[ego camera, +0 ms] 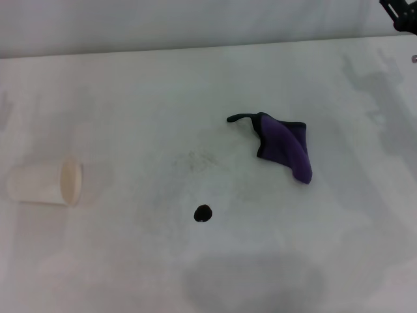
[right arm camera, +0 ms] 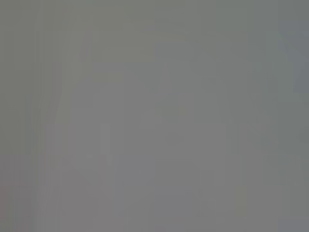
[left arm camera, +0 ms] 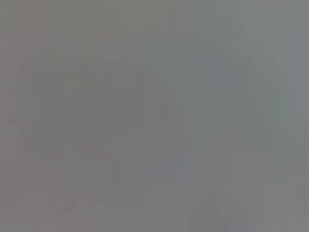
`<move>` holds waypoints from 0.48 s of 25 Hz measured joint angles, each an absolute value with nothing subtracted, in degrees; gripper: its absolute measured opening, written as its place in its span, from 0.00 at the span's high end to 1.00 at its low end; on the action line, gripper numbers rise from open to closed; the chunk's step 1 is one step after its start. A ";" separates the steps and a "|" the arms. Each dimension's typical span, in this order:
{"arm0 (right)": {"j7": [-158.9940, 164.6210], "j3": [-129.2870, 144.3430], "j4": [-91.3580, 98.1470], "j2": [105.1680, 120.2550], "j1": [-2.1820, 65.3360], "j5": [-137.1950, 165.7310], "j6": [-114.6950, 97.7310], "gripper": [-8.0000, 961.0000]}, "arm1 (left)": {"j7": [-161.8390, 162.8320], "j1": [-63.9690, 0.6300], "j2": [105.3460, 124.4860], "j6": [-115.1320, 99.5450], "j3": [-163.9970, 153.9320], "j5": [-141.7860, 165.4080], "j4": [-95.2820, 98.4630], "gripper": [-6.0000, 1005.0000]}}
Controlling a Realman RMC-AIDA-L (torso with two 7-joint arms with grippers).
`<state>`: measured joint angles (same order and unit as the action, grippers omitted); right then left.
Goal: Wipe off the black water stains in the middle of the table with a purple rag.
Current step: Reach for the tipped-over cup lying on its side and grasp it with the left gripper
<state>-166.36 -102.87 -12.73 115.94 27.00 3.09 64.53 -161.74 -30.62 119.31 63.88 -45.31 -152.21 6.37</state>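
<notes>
Purple rag [ego camera: 285, 146] lies crumpled on the white table [ego camera: 130, 91], apart from the black stain [ego camera: 203, 213]; right gripper [ego camera: 401, 14] (grip state indiscernible) at the far edge.

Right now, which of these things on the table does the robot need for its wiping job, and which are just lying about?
For the job:
purple rag, crumpled, lying free
black water stain, nearer the robot than the rag
table
right gripper, at the far right corner

Just lying about:
paper cup, tipped on its side at the left
</notes>
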 joint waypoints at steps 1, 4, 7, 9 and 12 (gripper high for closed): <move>-166.35 -102.74 -12.66 115.98 27.20 3.11 64.19 0.15 | -161.74 -31.11 119.33 62.99 -45.31 -153.46 5.91 0.12; -166.34 -102.24 -12.56 116.07 27.53 3.41 62.53 0.15 | -161.58 -32.33 119.35 59.53 -45.34 -157.19 4.13 0.12; -166.34 -101.38 -12.55 116.10 27.45 3.57 61.24 0.15 | -161.41 -32.36 119.38 58.75 -45.63 -157.30 3.77 0.12; -166.35 -100.78 -12.53 116.10 27.41 3.61 60.53 0.15 | -161.36 -32.30 119.47 58.92 -45.66 -157.29 3.63 0.12; -166.24 -100.46 -12.60 116.01 27.55 3.50 58.97 0.15 | -161.23 -32.51 119.54 58.94 -45.68 -157.18 3.59 0.12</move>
